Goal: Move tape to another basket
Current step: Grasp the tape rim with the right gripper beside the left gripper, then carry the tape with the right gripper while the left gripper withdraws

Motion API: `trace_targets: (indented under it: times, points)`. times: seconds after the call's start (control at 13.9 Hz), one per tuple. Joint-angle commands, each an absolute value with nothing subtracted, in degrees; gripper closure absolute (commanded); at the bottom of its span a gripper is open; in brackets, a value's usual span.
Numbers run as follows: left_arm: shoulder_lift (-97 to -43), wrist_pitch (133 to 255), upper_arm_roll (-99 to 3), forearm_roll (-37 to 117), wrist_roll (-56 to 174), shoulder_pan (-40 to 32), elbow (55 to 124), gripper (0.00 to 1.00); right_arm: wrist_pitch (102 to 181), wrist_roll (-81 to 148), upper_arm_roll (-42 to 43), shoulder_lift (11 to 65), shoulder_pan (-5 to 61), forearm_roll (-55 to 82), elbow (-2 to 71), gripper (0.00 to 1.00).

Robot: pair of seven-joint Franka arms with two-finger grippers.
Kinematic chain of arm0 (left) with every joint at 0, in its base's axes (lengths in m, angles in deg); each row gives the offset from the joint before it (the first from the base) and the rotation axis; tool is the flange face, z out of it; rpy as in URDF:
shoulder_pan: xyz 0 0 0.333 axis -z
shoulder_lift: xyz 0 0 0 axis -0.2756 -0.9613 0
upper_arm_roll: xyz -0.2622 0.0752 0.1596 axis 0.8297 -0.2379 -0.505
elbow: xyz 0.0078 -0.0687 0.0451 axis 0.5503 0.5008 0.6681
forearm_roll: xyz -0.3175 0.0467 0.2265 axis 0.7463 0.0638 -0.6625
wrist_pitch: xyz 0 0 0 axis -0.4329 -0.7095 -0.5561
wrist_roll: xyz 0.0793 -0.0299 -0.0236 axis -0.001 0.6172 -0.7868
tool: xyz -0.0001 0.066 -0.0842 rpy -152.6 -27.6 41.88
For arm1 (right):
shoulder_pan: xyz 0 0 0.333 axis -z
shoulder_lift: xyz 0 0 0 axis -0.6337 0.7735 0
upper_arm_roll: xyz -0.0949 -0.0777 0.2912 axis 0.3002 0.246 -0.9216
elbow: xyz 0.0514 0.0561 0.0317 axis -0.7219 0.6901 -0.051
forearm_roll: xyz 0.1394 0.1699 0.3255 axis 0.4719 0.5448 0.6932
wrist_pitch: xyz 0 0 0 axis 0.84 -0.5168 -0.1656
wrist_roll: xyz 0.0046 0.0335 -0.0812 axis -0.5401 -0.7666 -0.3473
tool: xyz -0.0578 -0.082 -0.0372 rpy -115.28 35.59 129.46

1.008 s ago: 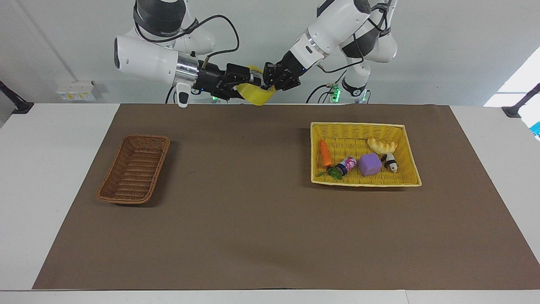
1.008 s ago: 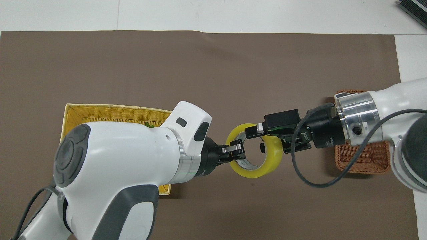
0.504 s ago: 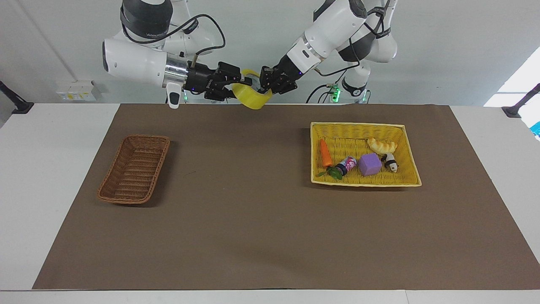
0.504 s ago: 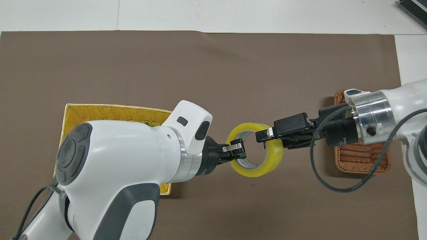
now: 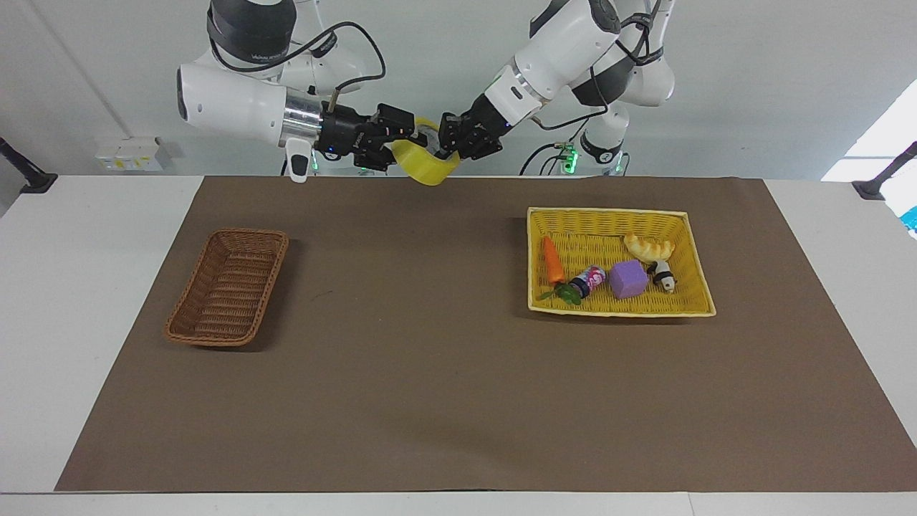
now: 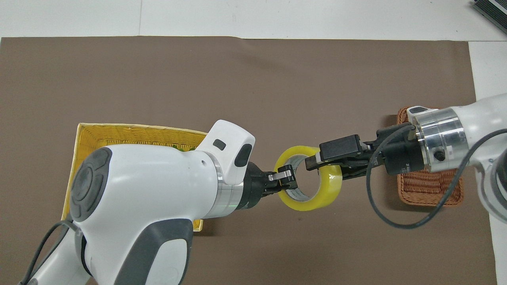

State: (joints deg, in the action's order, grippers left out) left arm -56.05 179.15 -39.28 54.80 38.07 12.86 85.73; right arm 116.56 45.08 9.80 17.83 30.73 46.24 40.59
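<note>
The yellow tape roll [image 5: 428, 169] hangs in the air over the brown mat's edge at the robots' end, between both grippers; it also shows in the overhead view [image 6: 317, 200]. My left gripper [image 5: 448, 145] [image 6: 286, 181] is shut on the roll's wall on the side toward the left arm's end. My right gripper [image 5: 408, 140] [image 6: 324, 168] is closing on the roll's other side, one finger inside the ring. The dark-brown wicker basket [image 5: 226, 287] lies empty toward the right arm's end, partly covered by the right arm in the overhead view [image 6: 429, 190].
A yellow woven basket [image 5: 696, 287] [image 6: 138, 132] toward the left arm's end holds a carrot [image 5: 550, 259], a small bottle [image 5: 589, 279], a purple cube [image 5: 628, 279], a bread piece [image 5: 648, 247] and a panda toy [image 5: 664, 276]. A brown mat [image 5: 430, 373] covers the table.
The left gripper and the tape shifted slightly toward the right arm's end. The roll stays held by the left gripper alone.
</note>
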Motion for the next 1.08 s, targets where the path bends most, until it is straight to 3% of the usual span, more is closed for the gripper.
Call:
trace_targets:
  times: [0.0, 0.22, 0.5, 1.01]
  points:
    - [-55.8, 179.5, -39.9, 54.6, 37.0, 13.5, 84.7, 0.00, 116.2, 48.0, 9.6, 18.5, 31.6, 44.8, 39.1, 1.00]
    - [-53.5, 178.1, -40.7, 54.7, 33.5, 12.8, 84.7, 0.00, 116.1, 48.2, 9.6, 18.7, 31.9, 44.7, 39.0, 1.00]
    - [-50.0, 165.1, -41.0, 52.1, 34.0, 4.6, 84.5, 0.00, 115.6, 48.1, 9.7, 18.9, 33.8, 43.4, 38.8, 1.00]
    - [-49.6, 154.0, -41.6, 36.4, 39.1, -3.7, 83.0, 0.00, 115.4, 44.8, 9.8, 19.2, 40.6, 31.2, 38.7, 1.00]
